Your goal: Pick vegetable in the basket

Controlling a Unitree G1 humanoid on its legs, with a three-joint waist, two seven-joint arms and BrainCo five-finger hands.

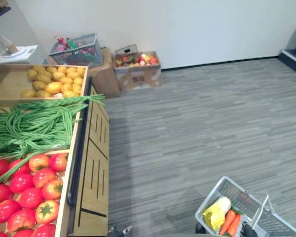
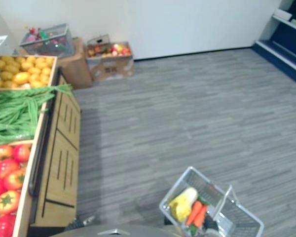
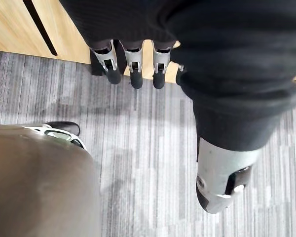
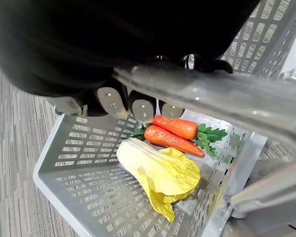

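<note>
A grey plastic basket (image 1: 237, 191) hangs low at my right side, over the carpet. My right hand (image 4: 138, 104) is shut on the basket's handle (image 4: 212, 94), fingers curled round the bar. Inside lie a yellow cabbage (image 4: 163, 170) and two carrots (image 4: 172, 133) with green tops. To my left stands a wooden produce stand (image 1: 93, 173) with tomatoes (image 1: 24, 192), long green beans (image 1: 34, 123) and potatoes (image 1: 54, 81). My left hand (image 3: 133, 64) hangs beside the stand's base with straight fingers, holding nothing.
A cardboard box of fruit (image 1: 137, 66) and another grey basket (image 1: 76, 49) on a brown box stand against the far wall. A white scale (image 1: 19, 53) sits behind the potatoes. Dark shelving (image 2: 286, 44) lines the far right. Grey carpet lies between.
</note>
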